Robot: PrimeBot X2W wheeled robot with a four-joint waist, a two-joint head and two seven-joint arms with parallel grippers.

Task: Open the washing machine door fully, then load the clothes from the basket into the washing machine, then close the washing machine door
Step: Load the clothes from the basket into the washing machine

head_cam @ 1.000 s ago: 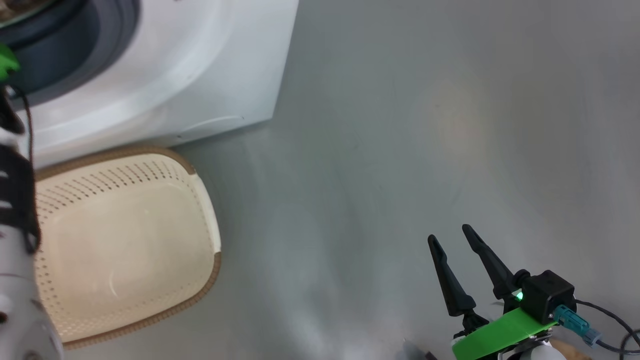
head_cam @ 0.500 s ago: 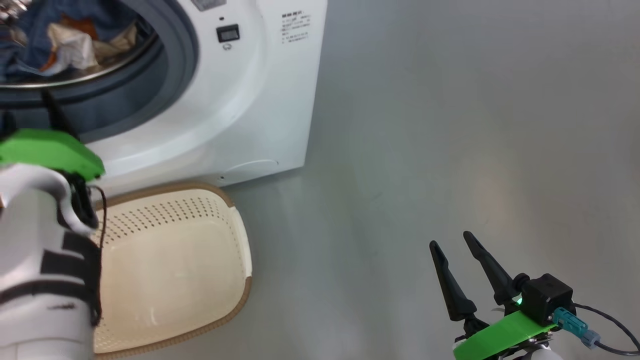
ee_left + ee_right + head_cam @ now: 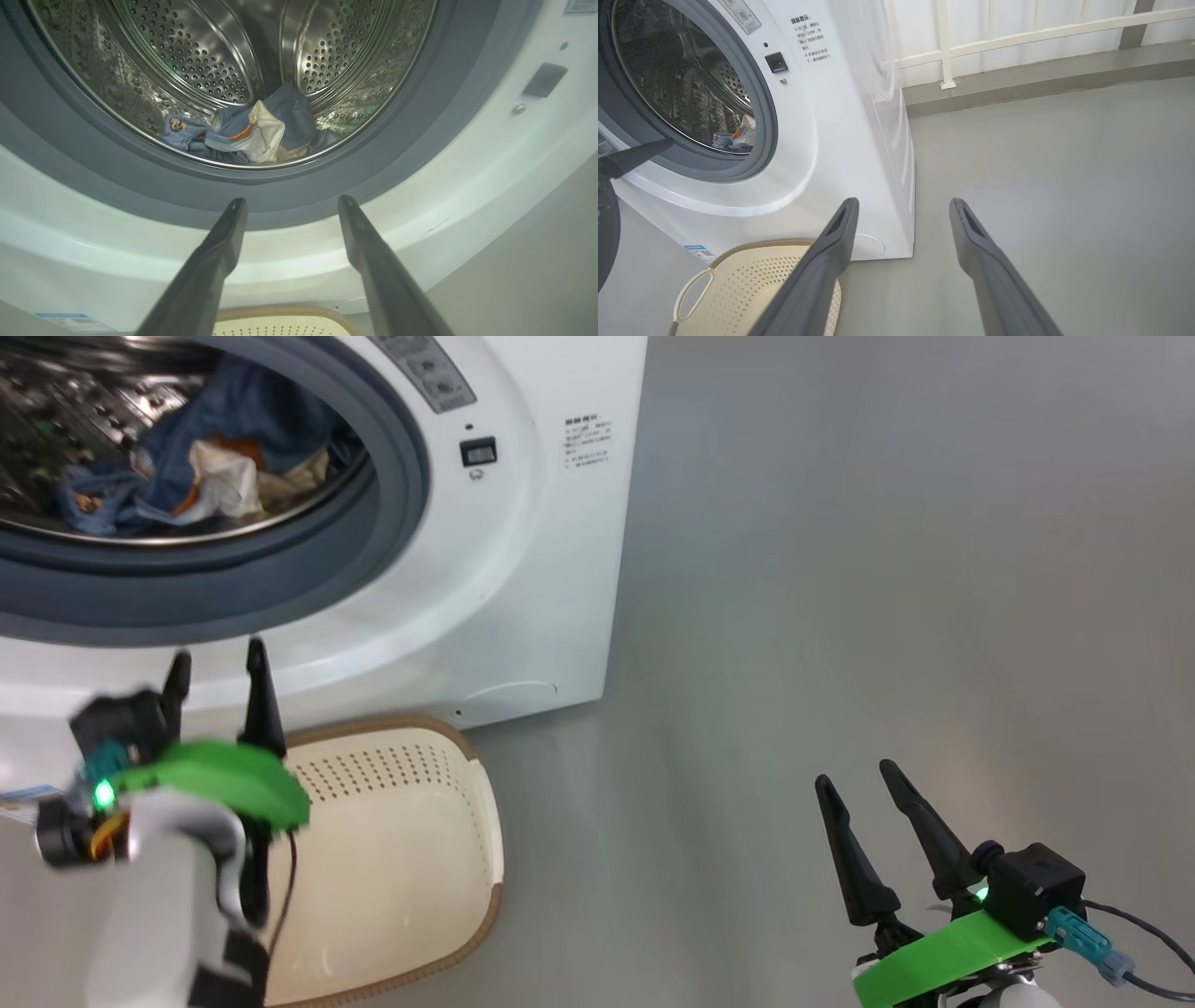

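Note:
The washing machine [image 3: 523, 551] stands at the upper left with its round opening uncovered; its door is out of view. The clothes [image 3: 201, 471], blue with cream and orange pieces, lie at the bottom of the steel drum [image 3: 243, 133] [image 3: 737, 135]. The cream basket [image 3: 411, 859] sits on the floor against the machine's front, with nothing showing inside it. My left gripper [image 3: 217, 653] hovers open above the basket's far rim, fingers pointing at the white panel just below the grey gasket [image 3: 293, 201]. My right gripper [image 3: 854, 777] hangs open over bare floor to the right [image 3: 903, 203].
Grey floor [image 3: 840, 569] stretches to the right of the machine. A white railing [image 3: 1017, 32] and a low kerb run along the back. A blue label [image 3: 70, 321] sits low on the machine's front. A dark curved shape [image 3: 605, 233] crosses the right wrist view's left edge.
The head camera has swung up, bringing the drum and clothes into view. My left gripper has drawn back from the drum's mouth to below the gasket. The right gripper has risen a little.

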